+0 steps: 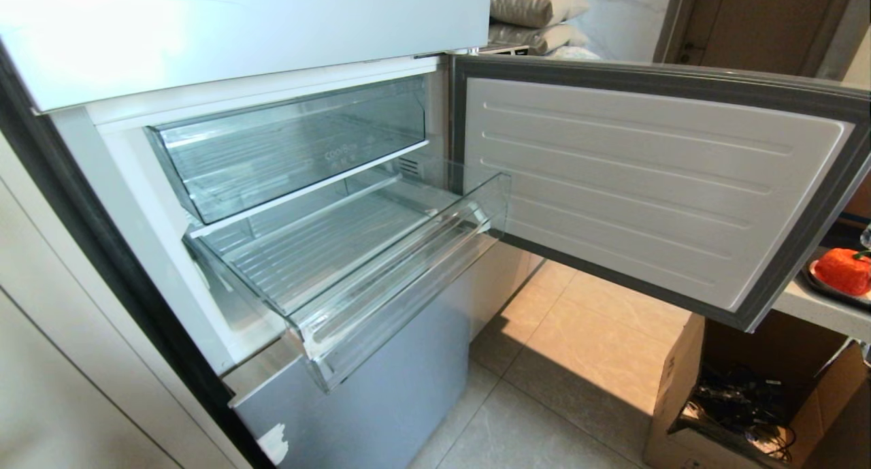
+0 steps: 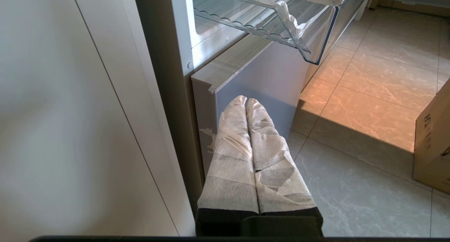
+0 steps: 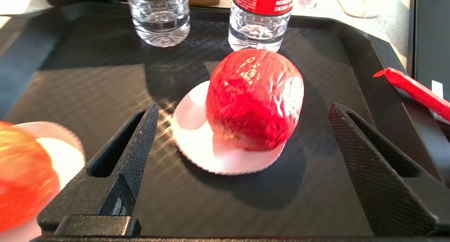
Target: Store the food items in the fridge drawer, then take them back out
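The right tool [image 3: 239, 143] is hanging over a black tray [image 3: 81, 80] with its two dark fingers [image 3: 123, 154] spread wide and gripping nothing. Between them, but farther out, one of the food items [image 3: 255, 99] is sitting on a white paper liner [image 3: 204, 143] near the middle of the tray; it is red, round and shiny, as if wrapped in film. A second food item [image 3: 24, 171], more orange, is lying on its own liner at the tray's edge, just outside one finger. Two water bottles [image 3: 159, 15] are standing along the tray's far edge, and a red stick-like object [image 3: 411, 91] is resting on its side rim.

The step in hand is judged to be picking up the middle piece. To do it well, the tool should be advancing until the fingers are straddling the fruit at its widest part, keeping off the liner and the bottles, then closing gently, since the skin looks slippery.

In the head view the tray is resting on a pale tabletop [image 1: 820, 309] at the right edge. The fridge drawer [image 1: 354, 265] is standing pulled out with no food in it, below a taller clear bin [image 1: 292, 146], beside the open fridge door [image 1: 646, 183].

The left tool [image 2: 246, 103] is parked low by the fridge's foot, its wrapped fingers pressed together.
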Controlling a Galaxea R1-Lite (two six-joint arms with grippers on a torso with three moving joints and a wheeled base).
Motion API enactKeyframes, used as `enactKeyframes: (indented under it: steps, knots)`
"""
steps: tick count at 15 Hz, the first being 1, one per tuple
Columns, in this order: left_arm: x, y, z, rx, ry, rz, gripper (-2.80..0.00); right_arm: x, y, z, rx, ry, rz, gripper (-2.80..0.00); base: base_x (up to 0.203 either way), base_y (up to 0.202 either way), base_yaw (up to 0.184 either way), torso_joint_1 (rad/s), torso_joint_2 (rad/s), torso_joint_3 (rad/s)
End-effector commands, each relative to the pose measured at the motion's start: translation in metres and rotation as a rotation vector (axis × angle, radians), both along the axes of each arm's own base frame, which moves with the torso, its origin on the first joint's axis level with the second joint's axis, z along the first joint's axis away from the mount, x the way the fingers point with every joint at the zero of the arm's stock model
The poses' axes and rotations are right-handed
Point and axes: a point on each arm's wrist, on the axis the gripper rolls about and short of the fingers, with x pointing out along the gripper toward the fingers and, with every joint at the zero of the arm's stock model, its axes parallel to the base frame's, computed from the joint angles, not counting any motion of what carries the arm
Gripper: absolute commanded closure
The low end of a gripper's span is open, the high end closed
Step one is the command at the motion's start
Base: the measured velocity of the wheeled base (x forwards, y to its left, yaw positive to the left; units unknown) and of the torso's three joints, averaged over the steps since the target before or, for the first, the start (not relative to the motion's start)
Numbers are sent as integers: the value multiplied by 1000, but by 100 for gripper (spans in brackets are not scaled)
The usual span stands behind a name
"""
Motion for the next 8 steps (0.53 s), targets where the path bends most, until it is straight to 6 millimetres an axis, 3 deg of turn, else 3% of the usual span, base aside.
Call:
enactKeyframes:
  steps: [1, 8]
  knots:
    - [0, 0, 0, 0, 1, 0, 0, 3, -7, -7, -1, 8, -5, -280, 0, 0, 0, 0, 0, 0]
    - [0, 0, 0, 0, -1, 0, 0, 8, -19, -22, 3, 20, -30, -280, 0, 0, 0, 0, 0, 0]
